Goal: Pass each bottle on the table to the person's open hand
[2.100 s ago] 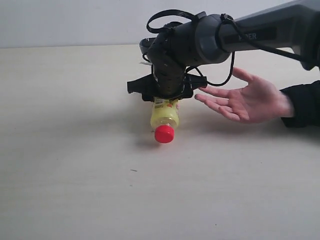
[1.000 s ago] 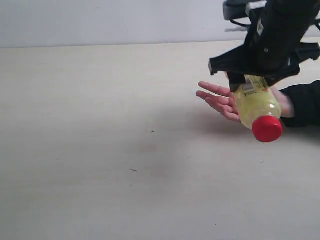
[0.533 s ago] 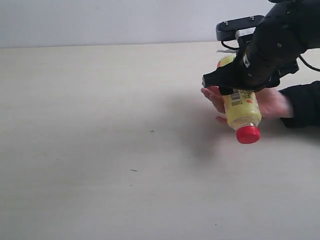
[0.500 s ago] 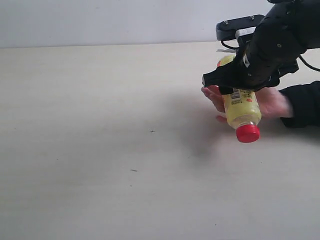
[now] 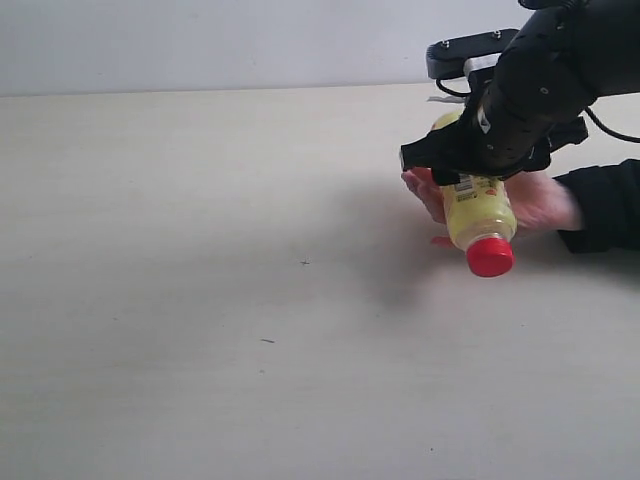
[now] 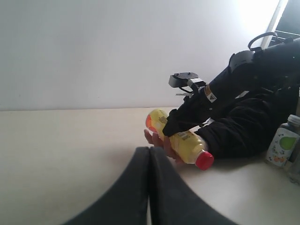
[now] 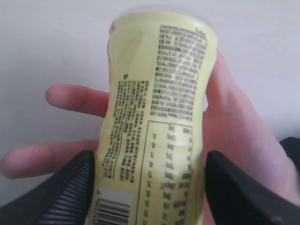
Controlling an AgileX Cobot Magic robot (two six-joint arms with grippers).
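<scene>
Handover step, near its end: right gripper (image 5: 472, 172) has its jaws clamped across the middle of the yellow bottle (image 5: 478, 215), which lies tilted over the person's open hand (image 5: 540, 200), red cap (image 5: 490, 258) lowest and jutting past the palm toward the exterior camera. Right wrist view shows fingers spread on one side of the bottle and the thumb side against the other; full contact with the palm cannot be told. Left gripper (image 6: 150, 152) is held high over the table (image 5: 200, 300) well apart from the handover, jaws together, nothing between them. A pear-label bottle (image 6: 282, 145) stands upright on the table beside the person's black sleeve (image 5: 600, 205), waiting. To do this well, my judgement: settle the bottle until its weight sits in the palm, part the jaws slowly and only a little, then lift straight off without dragging. The cap end overhangs, so early release could tip or roll it out. Materials: bottle is smooth glossy plastic, rounded with a pinched waist, wrapped in a pale yellow label of fine print and a barcode, likely slippery. Gripper pads (image 7: 70, 187) are black, finely ridged. Tabletop is matte pale wood grain, flat and hard
</scene>
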